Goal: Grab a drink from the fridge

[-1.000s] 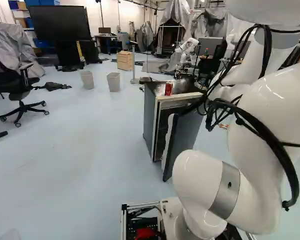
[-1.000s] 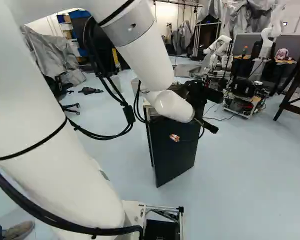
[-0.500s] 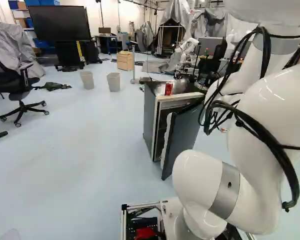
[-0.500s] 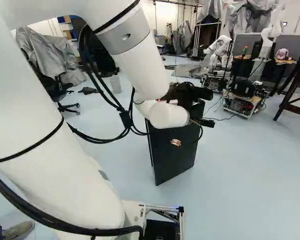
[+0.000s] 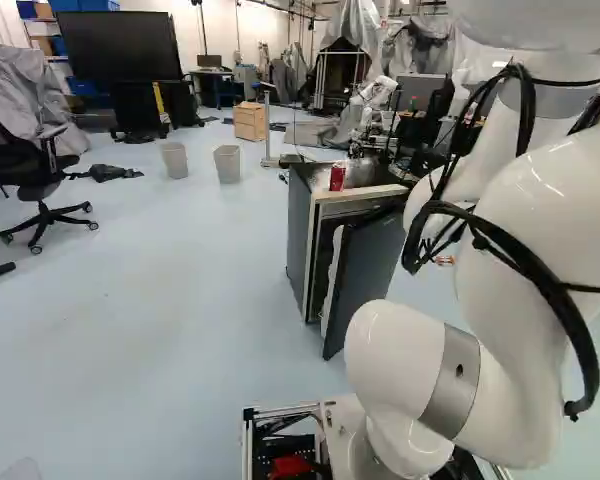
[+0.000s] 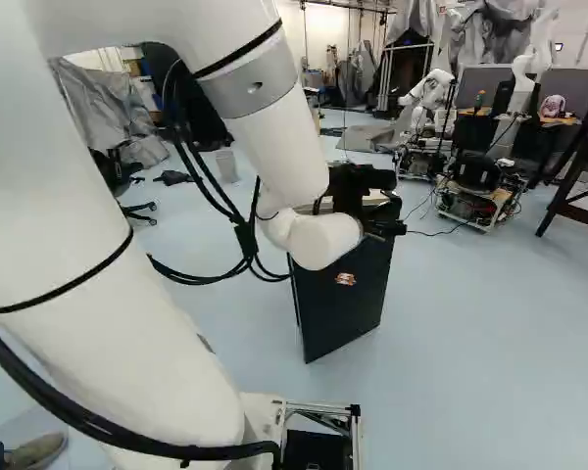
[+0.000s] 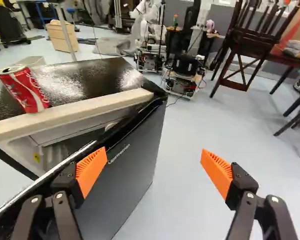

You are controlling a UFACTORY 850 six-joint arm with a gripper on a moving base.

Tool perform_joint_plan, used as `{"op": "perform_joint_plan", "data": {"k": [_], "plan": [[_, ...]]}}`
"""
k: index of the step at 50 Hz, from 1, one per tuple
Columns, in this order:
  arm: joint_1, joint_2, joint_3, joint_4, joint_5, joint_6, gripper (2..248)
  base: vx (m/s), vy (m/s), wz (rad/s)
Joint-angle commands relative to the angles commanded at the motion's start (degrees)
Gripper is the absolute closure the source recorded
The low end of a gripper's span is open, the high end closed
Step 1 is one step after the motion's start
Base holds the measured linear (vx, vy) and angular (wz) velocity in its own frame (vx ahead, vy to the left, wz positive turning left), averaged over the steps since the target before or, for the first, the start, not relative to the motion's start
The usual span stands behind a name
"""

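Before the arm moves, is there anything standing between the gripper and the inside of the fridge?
Yes: the partly open door stands in the way. The open gripper is at its outer side, while the fridge's inside shows beyond its top edge. No drink is visible in there.

door (image 5: 367, 275) across fridge (image 5: 300, 235) front, narrow gap
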Motion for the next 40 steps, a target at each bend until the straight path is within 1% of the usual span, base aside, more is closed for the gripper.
{"op": "perform_joint_plan", "data": {"k": [4,9,29,40], "plan": [[0.0,-0.67,-0.07,-1.23,1.26,0.0,3,0.0,0.0,0.0],[-0.11,-1.32,0.04,-1.81,1.85,0.0,3,0.0,0.0,0.0],[-1.42,-2.31,2.21,-2.1,2.24,0.0,3,0.0,0.0,0.0],[-1.42,-3.51,2.77,-2.55,2.97,0.0,3,0.0,0.0,0.0]]}}
